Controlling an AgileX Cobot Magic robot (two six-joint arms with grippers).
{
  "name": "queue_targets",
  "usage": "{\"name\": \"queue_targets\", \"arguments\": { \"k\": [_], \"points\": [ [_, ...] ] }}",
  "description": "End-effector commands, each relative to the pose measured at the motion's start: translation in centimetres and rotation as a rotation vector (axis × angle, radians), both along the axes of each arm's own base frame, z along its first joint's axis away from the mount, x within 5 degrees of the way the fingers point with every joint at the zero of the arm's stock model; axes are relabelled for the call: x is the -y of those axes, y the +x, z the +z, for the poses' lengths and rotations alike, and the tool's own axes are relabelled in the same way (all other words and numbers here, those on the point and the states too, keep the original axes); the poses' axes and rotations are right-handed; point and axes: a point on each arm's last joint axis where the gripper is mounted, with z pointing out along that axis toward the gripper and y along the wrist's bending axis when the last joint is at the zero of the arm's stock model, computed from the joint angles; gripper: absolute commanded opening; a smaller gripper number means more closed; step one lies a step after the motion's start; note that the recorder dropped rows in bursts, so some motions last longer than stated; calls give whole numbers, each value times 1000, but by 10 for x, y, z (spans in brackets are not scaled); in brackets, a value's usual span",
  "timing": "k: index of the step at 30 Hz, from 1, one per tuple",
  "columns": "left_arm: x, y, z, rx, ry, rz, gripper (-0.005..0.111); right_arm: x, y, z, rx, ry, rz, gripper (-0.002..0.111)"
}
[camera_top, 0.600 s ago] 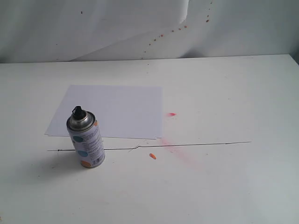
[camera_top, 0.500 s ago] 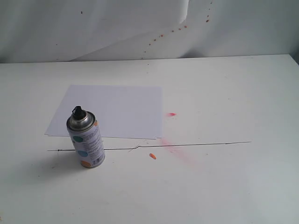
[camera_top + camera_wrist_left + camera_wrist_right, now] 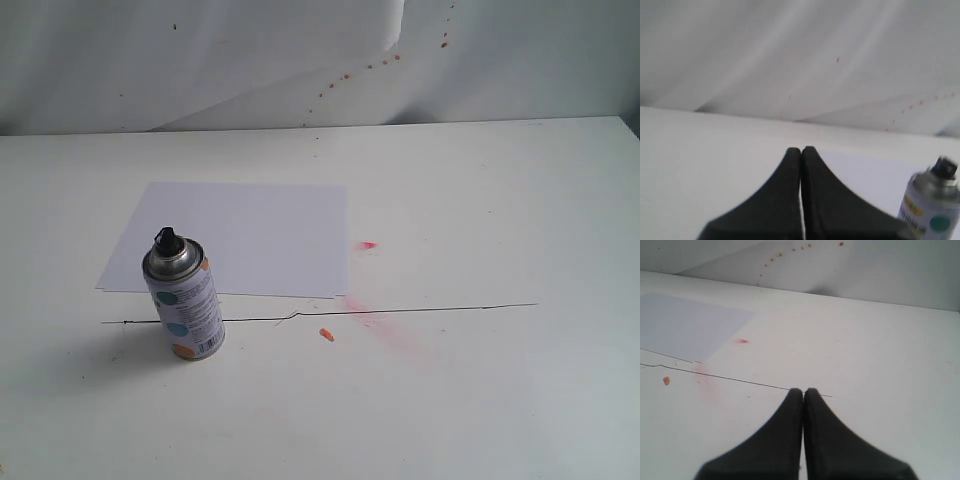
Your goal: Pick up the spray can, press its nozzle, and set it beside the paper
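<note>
In the left wrist view the spray can (image 3: 932, 202) is blurred and cut off by the picture's edge, so only its nozzle (image 3: 944, 167), the dome and the top of the label show. In the exterior view its small print is too fine to read. There the can also covers a stretch of the paper's (image 3: 250, 235) near edge and part of the thin dark line (image 3: 420, 310) on the bench (image 3: 480, 180). Whether that line is a crack or a thread cannot be told. The left hand (image 3: 801, 150) and the right hand (image 3: 803, 391) are blurred, and their bases run out of frame.
</note>
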Motion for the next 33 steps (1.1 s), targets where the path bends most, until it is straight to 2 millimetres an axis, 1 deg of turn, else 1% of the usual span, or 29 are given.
{"name": "queue_targets", "arguments": {
  "k": [1,7,11,13,16,18,21,25,29,31,32,33],
  "points": [
    [-1,-1,12,151,-87,6,0,0,0,-1,7,-2,-6,0],
    [-1,-1,13,158,-87,7,0,0,0,-1,7,-2,-6,0],
    [-2,-1,18,219,-92,15,0,0,0,-1,7,-2,-6,0],
    [-2,-1,17,188,-109,10,0,0,0,-1,7,-2,-6,0],
    [0,-4,29,150,-122,-9,0,0,0,-1,7,-2,-6,0],
    [1,-6,44,129,-113,-20,0,0,0,-1,7,-2,-6,0],
    [2,-2,74,106,-87,-23,0,0,0,-1,7,-2,-6,0],
    [2,12,114,51,-67,-30,0,0,0,-1,7,-2,-6,0],
    [3,35,139,-69,30,-50,0,0,0,-1,7,-2,-6,0],
    [4,49,140,-157,69,-66,0,0,0,-1,7,-2,-6,0],
    [5,63,135,-235,80,-79,0,0,0,-1,7,-2,-6,0],
    [5,68,132,-263,74,-83,0,0,0,-1,7,-2,-6,0]
  ]
}}
